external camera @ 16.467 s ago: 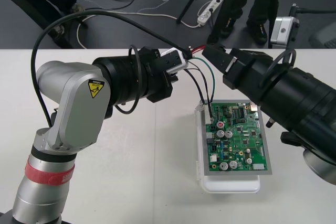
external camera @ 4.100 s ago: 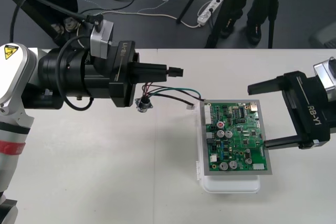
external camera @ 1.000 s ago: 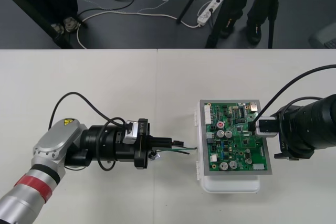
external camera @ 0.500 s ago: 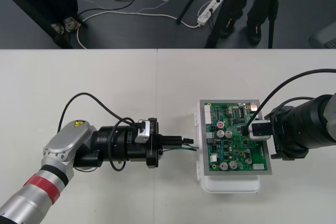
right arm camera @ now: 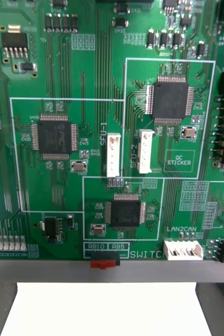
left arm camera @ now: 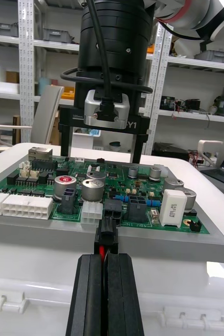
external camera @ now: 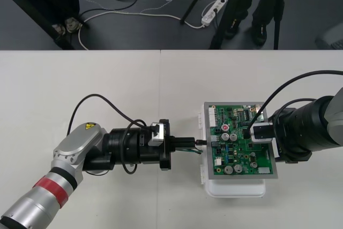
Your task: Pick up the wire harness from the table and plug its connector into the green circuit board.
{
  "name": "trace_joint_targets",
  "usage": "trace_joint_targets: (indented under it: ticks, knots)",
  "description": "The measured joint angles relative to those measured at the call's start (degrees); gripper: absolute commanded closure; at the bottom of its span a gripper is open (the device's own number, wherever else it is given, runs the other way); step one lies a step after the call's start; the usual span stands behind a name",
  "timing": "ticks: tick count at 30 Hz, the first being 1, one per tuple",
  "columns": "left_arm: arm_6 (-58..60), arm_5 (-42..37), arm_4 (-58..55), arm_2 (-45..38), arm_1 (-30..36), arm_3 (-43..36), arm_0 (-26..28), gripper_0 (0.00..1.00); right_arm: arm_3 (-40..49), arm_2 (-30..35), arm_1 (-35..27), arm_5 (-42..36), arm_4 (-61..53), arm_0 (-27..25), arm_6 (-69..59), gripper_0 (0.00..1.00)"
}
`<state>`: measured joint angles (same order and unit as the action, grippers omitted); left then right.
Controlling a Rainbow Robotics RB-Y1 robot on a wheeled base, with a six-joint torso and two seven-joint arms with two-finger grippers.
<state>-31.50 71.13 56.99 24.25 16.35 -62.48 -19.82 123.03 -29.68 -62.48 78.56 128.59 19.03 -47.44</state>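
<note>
The green circuit board (external camera: 241,142) sits on its white base (external camera: 236,189) at the table's right. My left gripper (external camera: 194,144) lies low at the board's left edge, shut on the harness wires (left arm camera: 102,251). The black plug (left arm camera: 107,231) sticks out past the fingertips (left arm camera: 91,262) and meets a black socket (left arm camera: 113,206) on the board's edge; I cannot tell whether it is seated. My right gripper (left arm camera: 101,155) stands over the board's right edge, its fingers (left arm camera: 64,142) wide apart and holding nothing. In the right wrist view the board (right arm camera: 112,131) is seen close from above.
White connectors (left arm camera: 17,205) and round capacitors (left arm camera: 93,189) stand on the board near the plug. The table (external camera: 107,89) stretches bare to the left of and behind the board. Its far edge runs along the dark floor.
My left gripper has slid right along the table with the harness, bringing the plug from a gap away up to the board's left edge. The right gripper has crept slightly left over the board.
</note>
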Motion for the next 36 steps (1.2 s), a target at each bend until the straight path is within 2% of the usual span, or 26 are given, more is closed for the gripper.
trace_joint_targets:
  ticks: [36]
  knots:
    - [-3.6, -0.7, -0.1, 1.9, 0.0, 0.0, -0.7, 1.0, 1.1, -1.4, 0.0, 0.2, 1.6, 0.1, 0.1, 0.0]
